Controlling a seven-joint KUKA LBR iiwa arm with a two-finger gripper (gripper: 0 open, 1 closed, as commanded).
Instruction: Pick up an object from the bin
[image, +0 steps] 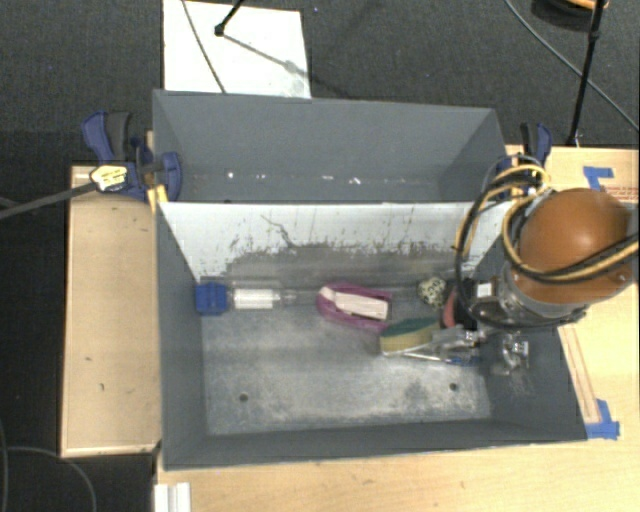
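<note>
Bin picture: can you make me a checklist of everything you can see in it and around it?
Surface: grey metal bin, floor scuffed, back wall scratched.
Job's things: green and yellow sponge right of centre; purple and white object in the middle; clear tube with a blue cap at left; small speckled ball by the back wall.
Clutter: nothing seen.
Grippers: gripper low in the bin's right side, at the sponge's right end.
Cables: yellow and black cables loop beside the orange cover.
Surroundings: dark floor.

a robot lab — cabled arm (570, 245) set over a grey metal bin (320, 140).
</note>
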